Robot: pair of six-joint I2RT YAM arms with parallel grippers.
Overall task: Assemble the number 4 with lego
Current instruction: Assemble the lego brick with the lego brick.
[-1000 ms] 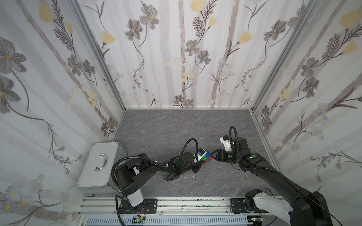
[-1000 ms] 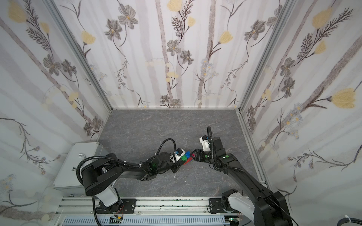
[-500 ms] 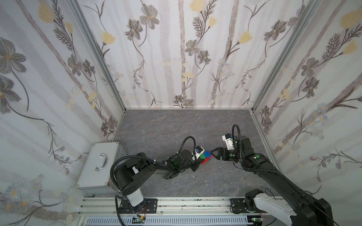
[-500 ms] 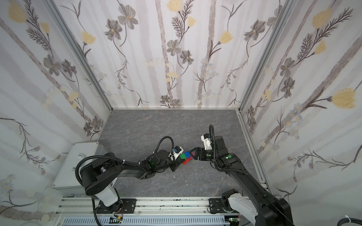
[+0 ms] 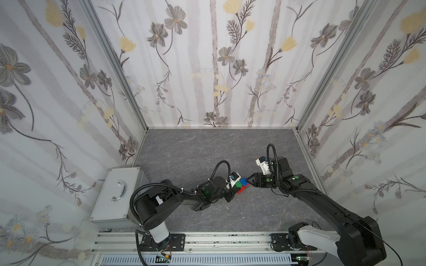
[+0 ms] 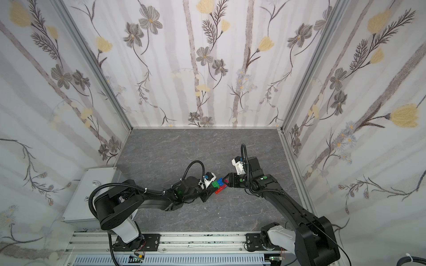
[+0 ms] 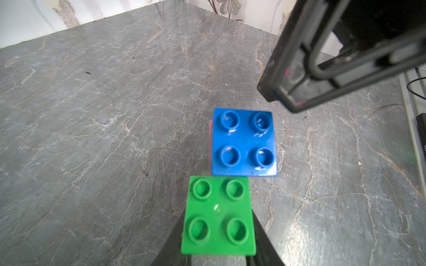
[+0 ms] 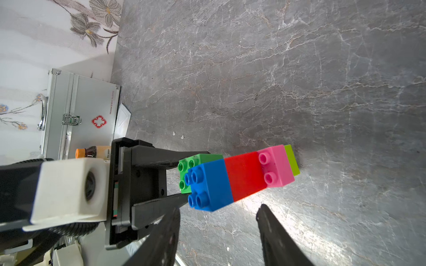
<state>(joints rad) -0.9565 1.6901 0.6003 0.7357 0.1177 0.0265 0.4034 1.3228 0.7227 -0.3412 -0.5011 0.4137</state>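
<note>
Clamping the dark green brick (image 7: 219, 214) by its side walls, left gripper (image 8: 196, 175) holds the number 4 (image 5: 242, 185) low over the grey floor (image 5: 196, 149), centre-near; can't tell if it touches down. Blue brick (image 7: 244, 142), red brick (image 8: 244, 175), pink brick (image 8: 275, 168) and lime brick (image 8: 291, 160) run outward. Right gripper (image 8: 217, 209) gapes empty just right of the blue. Light, stiff, slick plastic. Stud joints pry apart under leverage, so pinch flat sides near a joint. Versus a second ago: figure and left grip slightly left and back, right tips slightly further left.
</note>
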